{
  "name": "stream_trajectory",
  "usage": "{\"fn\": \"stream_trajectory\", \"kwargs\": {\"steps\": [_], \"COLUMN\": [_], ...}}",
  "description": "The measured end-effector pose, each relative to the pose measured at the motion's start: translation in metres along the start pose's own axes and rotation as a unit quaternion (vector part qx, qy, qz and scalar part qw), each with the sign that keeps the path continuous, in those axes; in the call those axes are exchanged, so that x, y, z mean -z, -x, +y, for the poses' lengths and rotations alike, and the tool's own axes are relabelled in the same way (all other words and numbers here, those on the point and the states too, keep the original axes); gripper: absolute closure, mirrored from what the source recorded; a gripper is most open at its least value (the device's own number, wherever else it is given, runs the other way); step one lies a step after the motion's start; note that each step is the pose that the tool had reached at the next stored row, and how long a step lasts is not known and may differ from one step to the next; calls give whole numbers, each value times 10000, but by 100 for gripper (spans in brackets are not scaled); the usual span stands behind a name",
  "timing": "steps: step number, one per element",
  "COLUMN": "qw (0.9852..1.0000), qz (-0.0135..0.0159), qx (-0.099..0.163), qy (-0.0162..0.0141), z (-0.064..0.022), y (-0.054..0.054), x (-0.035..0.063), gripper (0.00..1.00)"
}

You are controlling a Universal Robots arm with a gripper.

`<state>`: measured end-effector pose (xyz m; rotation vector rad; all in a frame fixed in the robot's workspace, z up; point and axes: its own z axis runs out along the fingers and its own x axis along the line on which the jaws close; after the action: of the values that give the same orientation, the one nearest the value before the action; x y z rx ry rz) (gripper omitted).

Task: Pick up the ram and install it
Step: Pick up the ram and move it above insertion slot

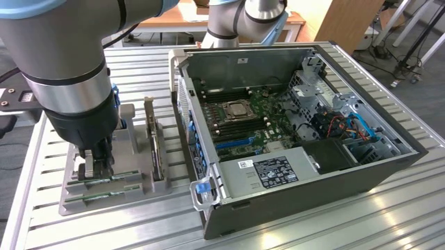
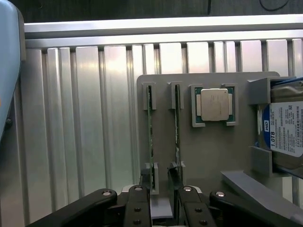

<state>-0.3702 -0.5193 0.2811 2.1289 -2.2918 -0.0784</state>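
Closest, the gripper (image 2: pixel 163 194) is seen with its jaws spread and nothing clamped, set low at the near ends of a ram stick (image 2: pixel 150 137) and a second ram stick (image 2: pixel 177 127). Both are stood on edge in the slots of a grey holder (image 2: pixel 208 156). They are presented edge-on as thin green strips. Chips and sticker cannot be made out, nor which stick is bracketed. Beyond, a silver processor (image 2: pixel 214 105) is seated, and a hard drive (image 2: pixel 284 127) is cut off by the frame.

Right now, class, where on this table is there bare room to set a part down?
Bare: the table strip nearest the exterior camera, bordering the tray and the computer case. Crowded: the tray, with the hand over it, and the narrow gap between tray and case.
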Motion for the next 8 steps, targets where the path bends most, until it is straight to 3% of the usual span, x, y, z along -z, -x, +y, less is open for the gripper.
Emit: {"fn": "stream_trajectory", "kwargs": {"steps": [8], "qw": [10000], "qz": [-2], "qx": [-1], "qy": [-2], "z": [-2], "y": [-28], "x": [-11], "gripper": [70]}}
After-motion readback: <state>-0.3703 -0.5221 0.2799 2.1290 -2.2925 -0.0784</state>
